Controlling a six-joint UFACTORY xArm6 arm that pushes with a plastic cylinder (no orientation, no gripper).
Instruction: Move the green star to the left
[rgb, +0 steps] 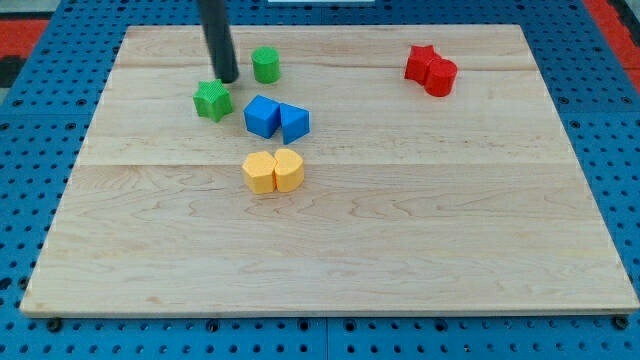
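Nearest the view's bottom: two yellow blocks (273, 171), touching. Above them, blue cube (261, 116) against blue triangular block (295, 122). Green star (212, 100) sits upper left on the wooden surface (400, 240). My tip (229, 79) rests just above-right of it, between star and green cylinder (265, 65). No pincer on this arm. Red star (420, 62) and red cylinder (441, 76) touch, upper right.

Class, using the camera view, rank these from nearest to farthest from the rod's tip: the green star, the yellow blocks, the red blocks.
From my tip:
1. Green star, just below the tip and slightly to the view's left.
2. Yellow blocks, a touching pair further toward the view's bottom.
3. Red blocks, a touching pair far off at the view's upper right.
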